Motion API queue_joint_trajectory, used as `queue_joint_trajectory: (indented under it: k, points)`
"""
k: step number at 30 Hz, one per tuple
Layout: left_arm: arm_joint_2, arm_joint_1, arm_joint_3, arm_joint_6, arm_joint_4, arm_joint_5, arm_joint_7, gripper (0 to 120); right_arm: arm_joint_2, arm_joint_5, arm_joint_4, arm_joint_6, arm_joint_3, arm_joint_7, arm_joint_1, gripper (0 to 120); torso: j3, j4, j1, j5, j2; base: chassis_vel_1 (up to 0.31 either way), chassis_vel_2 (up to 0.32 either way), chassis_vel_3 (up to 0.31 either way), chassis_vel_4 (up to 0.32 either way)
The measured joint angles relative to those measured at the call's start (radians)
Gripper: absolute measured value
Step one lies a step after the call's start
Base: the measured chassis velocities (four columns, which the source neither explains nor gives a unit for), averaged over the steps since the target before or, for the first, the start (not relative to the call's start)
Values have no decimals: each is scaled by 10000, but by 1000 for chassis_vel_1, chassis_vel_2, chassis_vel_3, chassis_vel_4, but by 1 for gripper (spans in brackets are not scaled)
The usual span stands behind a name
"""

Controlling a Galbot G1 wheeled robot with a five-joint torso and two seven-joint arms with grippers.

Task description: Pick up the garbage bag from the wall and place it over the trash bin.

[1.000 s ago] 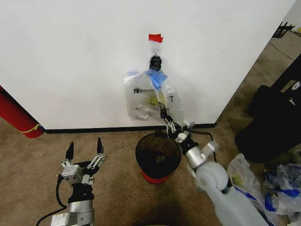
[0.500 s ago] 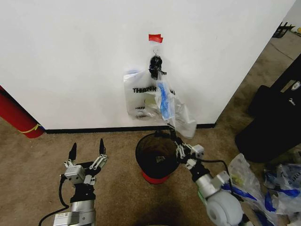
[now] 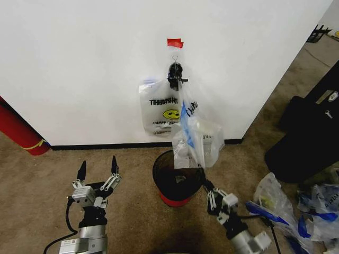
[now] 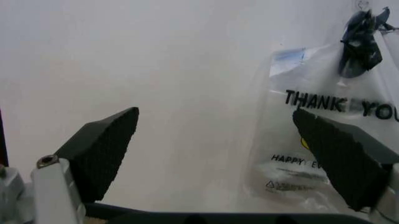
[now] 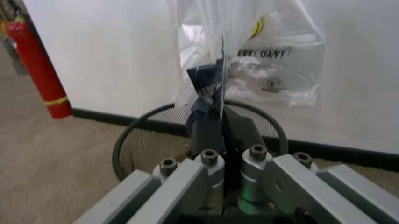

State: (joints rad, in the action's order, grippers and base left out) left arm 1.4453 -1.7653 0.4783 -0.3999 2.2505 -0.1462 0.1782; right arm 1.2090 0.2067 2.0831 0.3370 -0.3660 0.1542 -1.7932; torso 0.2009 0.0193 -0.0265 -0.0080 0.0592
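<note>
Your right gripper [image 3: 205, 183] had its fingers pinched shut on the bag [image 3: 195, 138], which stretched from the wall [image 3: 79, 63] hook down over the bin [image 3: 177, 180]. Your left gripper [image 3: 97, 166] waited low, fingers spread wide and empty.

Right end effector [image 3: 205, 183] lower, garbage bag [image 3: 193, 138] stretched downward.

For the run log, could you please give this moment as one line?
right gripper: shut on garbage bag, pulled from wall above trash bin | bag top at hook | left gripper: open, idle
</note>
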Motion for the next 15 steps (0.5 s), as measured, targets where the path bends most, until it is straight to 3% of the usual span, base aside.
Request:
queue_joint_trajectory:
  k: [15]
  points:
    - [-10, 36, -78, 96, 3, -105, 21, 98, 337, -928, -147, 966, 14, -101, -514, 0, 1, 1, -1, 0, 0, 0, 0, 0, 0]
